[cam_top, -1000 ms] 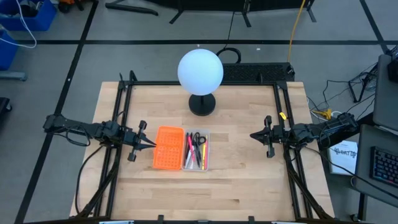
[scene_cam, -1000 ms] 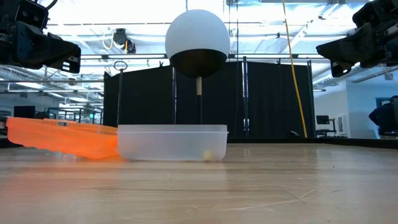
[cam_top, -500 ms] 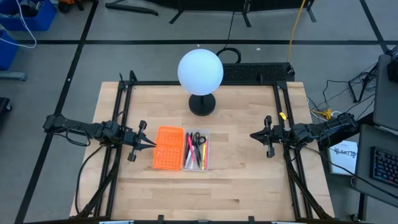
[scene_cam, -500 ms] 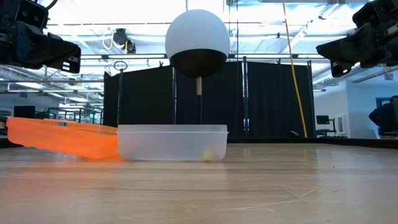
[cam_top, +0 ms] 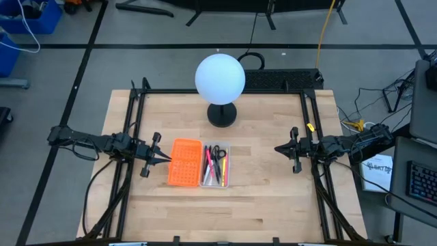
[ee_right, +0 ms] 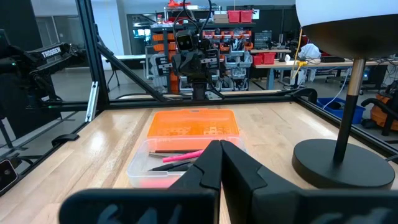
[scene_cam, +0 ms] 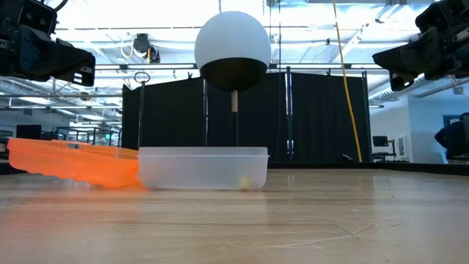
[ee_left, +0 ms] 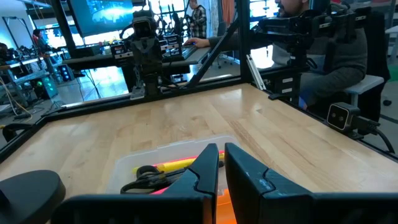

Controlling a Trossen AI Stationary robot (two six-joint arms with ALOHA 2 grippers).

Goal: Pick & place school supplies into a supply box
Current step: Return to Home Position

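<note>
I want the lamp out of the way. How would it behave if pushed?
Likely top-heavy: its big globe sits on a thin stem, so a high push may tip it. A low nudge at the wide dark base would probably slide it across the wooden table.

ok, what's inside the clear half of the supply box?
Visible: scissors and pink, red, black and yellow pens lying lengthwise in the clear tray. Anything beneath them is covered; exact count unreadable.
</note>
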